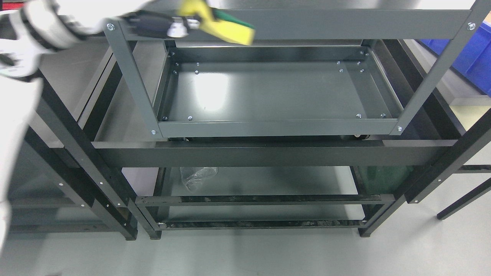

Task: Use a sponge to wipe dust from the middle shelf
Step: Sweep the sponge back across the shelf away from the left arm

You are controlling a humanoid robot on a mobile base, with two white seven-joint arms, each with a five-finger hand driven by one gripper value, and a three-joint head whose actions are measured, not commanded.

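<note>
Item: my left hand, fingers closed round the yellow-and-green sponge, held high at the cart's top rail, above and well apart from the middle shelf, presumably to clear the frame before descending to wipe.

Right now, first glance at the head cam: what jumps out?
The yellow sponge with a green scouring back stands out at the top, held in the left hand above the grey metal cart's upper rail. Below it, the cart's grey tray shelf with bolted corners fills the centre, bare and glossy. Lower down, a crumpled clear plastic bag lies on the black rack's shelf.
</note>
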